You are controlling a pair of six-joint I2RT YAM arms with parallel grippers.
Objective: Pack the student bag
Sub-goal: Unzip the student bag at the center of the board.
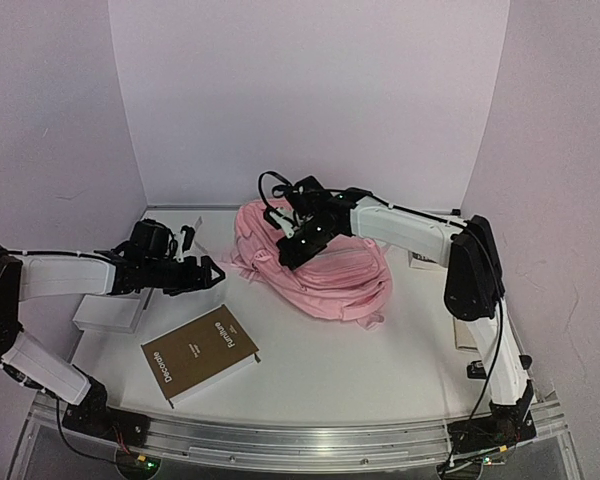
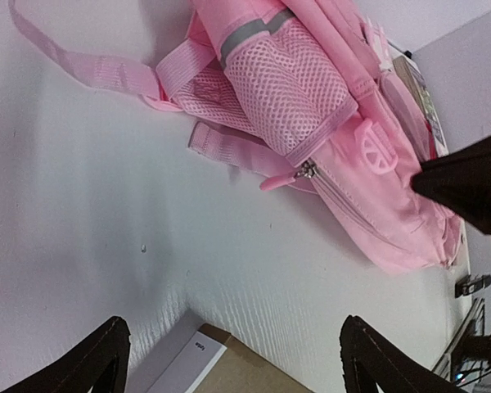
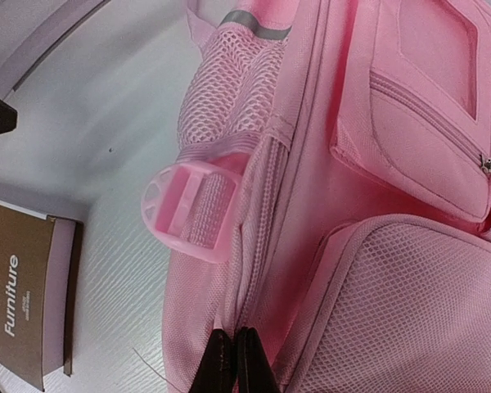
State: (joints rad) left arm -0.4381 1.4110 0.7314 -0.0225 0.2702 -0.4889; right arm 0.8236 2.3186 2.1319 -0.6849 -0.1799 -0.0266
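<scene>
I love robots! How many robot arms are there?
2. The left arm is at left, near the brown book; the right arm reaches onto the pink student bag. None seem hidden.

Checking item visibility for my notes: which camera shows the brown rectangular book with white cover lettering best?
Top external: the whole brown book lies unobstructed, cover up. Right wrist shows part of it with the word Furniture; left wrist catches only one corner.
</scene>
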